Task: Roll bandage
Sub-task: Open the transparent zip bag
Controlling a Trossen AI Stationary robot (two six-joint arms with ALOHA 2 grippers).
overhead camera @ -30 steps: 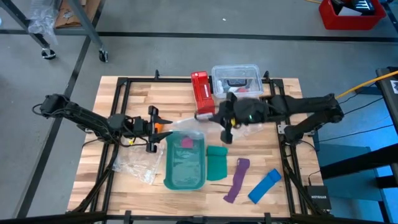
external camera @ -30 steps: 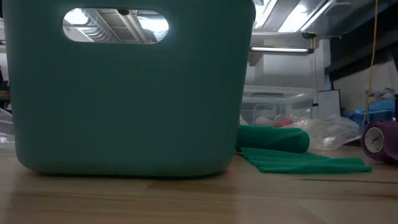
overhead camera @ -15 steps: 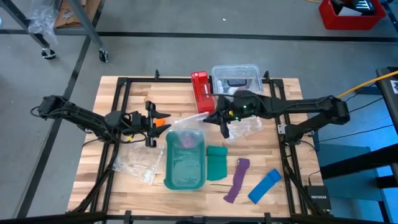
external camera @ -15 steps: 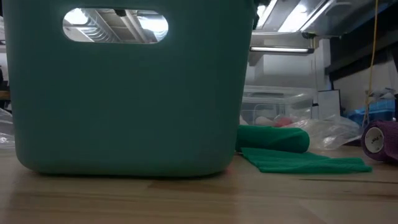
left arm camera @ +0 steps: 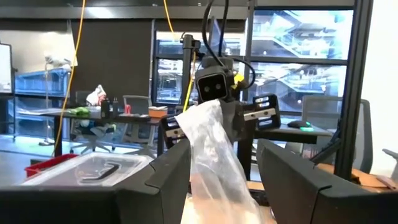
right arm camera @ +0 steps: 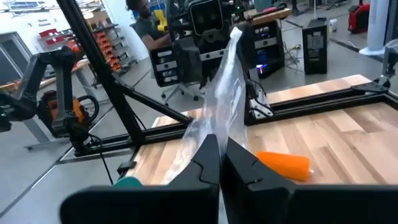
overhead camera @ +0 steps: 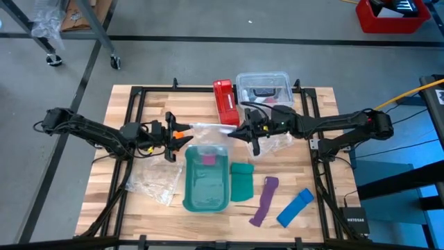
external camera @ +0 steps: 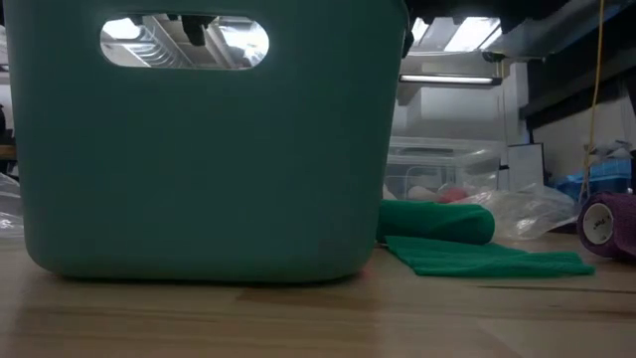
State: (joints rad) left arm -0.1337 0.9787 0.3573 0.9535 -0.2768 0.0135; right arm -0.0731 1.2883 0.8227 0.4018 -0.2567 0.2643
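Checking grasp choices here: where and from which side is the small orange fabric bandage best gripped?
Probably across its middle, from straight above: the small orange fabric bandage lies flat on the wooden table, its long sides bare. The right gripper is shut on the clear plastic bag; the left gripper is nearest.

The dark right gripper is holding a clear plastic bag above the teal plastic bin.
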